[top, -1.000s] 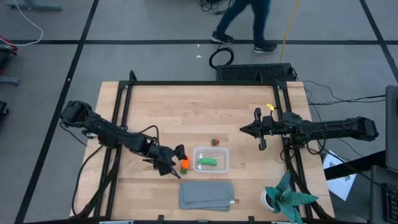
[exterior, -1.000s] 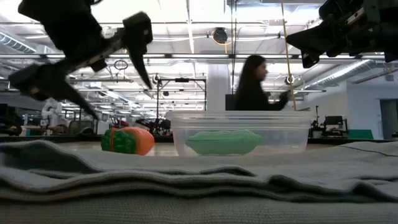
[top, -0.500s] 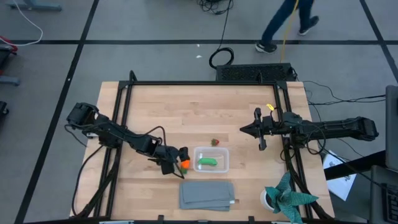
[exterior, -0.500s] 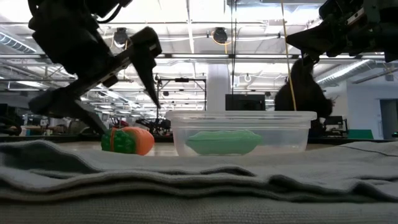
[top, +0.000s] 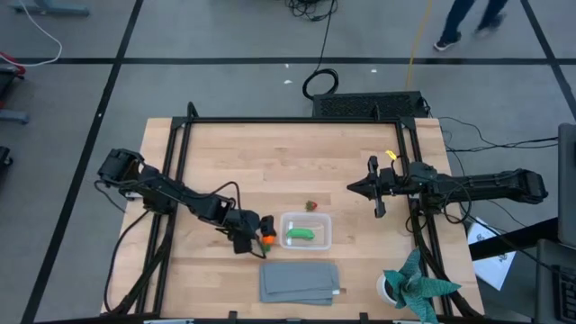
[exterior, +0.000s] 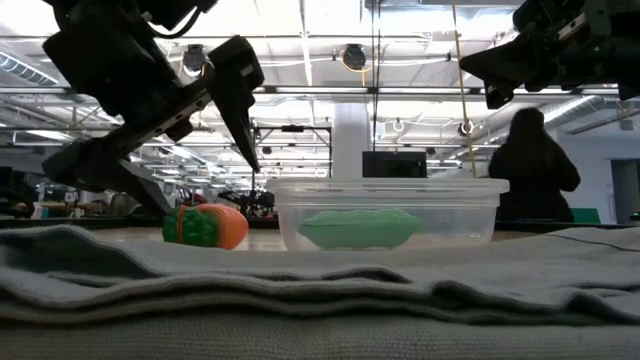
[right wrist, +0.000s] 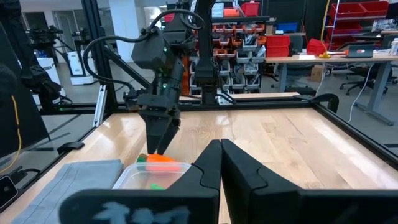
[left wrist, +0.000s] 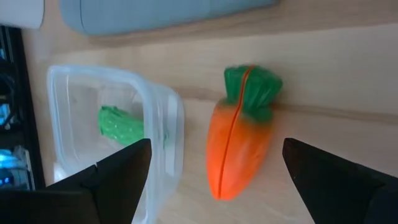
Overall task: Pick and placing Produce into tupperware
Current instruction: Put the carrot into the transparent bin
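The orange carrot with its green top lies on its side on the wood, just left of the clear tupperware. My left gripper is open and stands low over the carrot, one finger on each side, with gaps showing in the left wrist view. The green pod lies inside the tupperware. The small reddish-brown piece rests on the table just beyond the tupperware's far wall. My right gripper is shut and hovers high toward the table's right side.
A folded grey cloth lies at the near edge, right in front of the tupperware. A teal paper shape in a white cup sits at the near right corner. Black frame rails border the table. A person stands in the room behind.
My left gripper has moved right toward the tupperware and come down, so that its open fingers now straddle the carrot. The carrot, pod and tupperware have stayed where they were. A person has walked past beyond the far edge.
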Controlling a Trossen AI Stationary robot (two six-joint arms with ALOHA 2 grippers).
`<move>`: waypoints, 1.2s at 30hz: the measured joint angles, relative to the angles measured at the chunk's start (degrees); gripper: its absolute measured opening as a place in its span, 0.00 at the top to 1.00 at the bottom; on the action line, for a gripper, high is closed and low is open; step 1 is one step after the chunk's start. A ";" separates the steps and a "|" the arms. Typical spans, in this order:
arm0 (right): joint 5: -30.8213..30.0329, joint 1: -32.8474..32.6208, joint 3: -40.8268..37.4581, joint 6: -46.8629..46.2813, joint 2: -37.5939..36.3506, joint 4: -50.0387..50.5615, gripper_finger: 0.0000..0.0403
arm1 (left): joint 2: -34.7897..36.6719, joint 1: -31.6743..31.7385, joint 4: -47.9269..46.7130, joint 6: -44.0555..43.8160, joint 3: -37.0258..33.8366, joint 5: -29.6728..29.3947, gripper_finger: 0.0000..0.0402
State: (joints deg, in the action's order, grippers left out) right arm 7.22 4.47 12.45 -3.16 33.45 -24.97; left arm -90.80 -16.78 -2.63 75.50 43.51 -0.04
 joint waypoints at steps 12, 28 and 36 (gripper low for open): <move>0.00 0.00 0.00 0.00 0.02 0.00 1.00 | 0.00 0.21 -0.20 3.63 0.00 0.62 0.09; -0.05 -0.01 0.00 0.85 0.18 0.19 1.00 | -6.58 2.06 0.75 11.18 0.37 2.63 0.09; -0.10 0.02 0.00 1.74 0.91 0.14 1.00 | -7.06 2.08 2.93 10.34 0.22 3.68 0.09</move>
State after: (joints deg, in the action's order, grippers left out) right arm 7.12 4.49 12.45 -1.42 34.36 -24.83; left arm -97.87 -14.70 0.30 85.84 43.72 3.64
